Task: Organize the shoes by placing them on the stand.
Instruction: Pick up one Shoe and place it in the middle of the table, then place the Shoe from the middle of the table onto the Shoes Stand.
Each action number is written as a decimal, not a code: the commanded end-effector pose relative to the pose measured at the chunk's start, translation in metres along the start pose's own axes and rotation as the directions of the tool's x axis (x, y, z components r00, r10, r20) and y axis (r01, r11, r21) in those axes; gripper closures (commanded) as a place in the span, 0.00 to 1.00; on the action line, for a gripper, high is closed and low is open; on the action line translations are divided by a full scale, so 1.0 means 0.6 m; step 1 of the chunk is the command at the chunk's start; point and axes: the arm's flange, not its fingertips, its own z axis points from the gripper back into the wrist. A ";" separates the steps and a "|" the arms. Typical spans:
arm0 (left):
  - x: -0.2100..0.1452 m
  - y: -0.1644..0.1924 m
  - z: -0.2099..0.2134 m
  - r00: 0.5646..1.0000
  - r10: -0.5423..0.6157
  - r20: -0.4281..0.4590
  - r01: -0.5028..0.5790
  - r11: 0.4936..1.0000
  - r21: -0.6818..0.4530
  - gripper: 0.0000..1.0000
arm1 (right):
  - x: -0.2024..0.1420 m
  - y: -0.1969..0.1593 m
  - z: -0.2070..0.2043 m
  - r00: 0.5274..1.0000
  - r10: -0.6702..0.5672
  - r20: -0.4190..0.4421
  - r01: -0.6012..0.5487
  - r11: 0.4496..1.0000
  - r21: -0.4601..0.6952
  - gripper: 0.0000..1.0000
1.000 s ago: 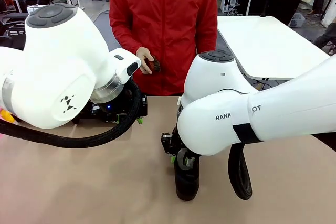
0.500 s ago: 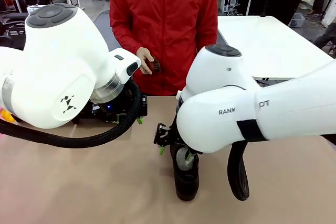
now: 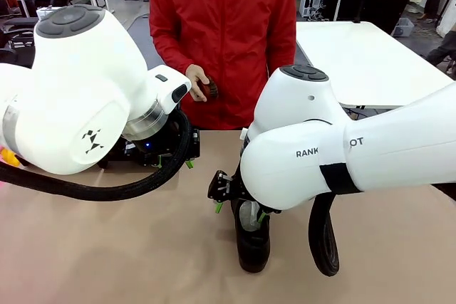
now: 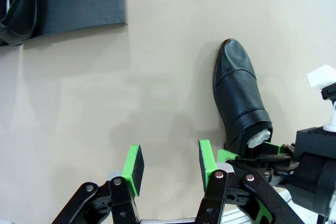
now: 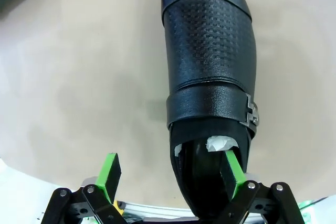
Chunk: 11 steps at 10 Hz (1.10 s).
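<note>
Tan table, person in red across it.
Black shoe lies on the table; right gripper spread wide, one pad inside its collar. Left gripper half-open, empty, near stand.

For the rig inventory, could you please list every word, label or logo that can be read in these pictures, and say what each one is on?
"RANK": on the right arm's white link, front view; the start of the word is hidden.
"OT": on the same link, past the black strap.
A black angular logo, no letters: on the left arm's shell.
The shoe and its buckle carry no readable print.
Background items are too small to read.
</note>
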 end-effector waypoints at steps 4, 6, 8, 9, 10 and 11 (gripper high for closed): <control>0.001 0.000 0.002 1.000 -0.003 0.014 0.003 1.000 0.007 0.43 | 0.006 0.008 0.005 1.000 0.007 0.024 -0.006 1.000 -0.010 0.00; 0.001 0.000 0.002 1.000 -0.003 0.014 0.003 1.000 0.007 0.43 | 0.006 0.008 0.005 1.000 0.007 0.024 -0.006 1.000 -0.010 0.00; 0.001 0.000 0.002 1.000 -0.003 0.014 0.003 1.000 0.007 0.43 | 0.000 -0.022 0.048 0.999 0.006 0.035 -0.006 1.000 0.014 0.00; 0.001 0.000 0.002 1.000 -0.003 0.014 0.003 1.000 0.007 0.43 | -0.002 -0.050 0.101 0.997 -0.005 0.076 0.003 1.000 0.031 0.00; 0.001 0.000 0.002 1.000 -0.003 0.014 0.003 1.000 0.007 0.43 | -0.001 -0.068 0.128 0.996 -0.009 0.091 0.005 0.999 0.038 0.00; 0.001 0.000 0.002 1.000 -0.003 0.014 0.003 1.000 0.007 0.43 | 0.004 -0.105 0.162 0.994 -0.044 0.101 0.038 0.997 0.068 0.00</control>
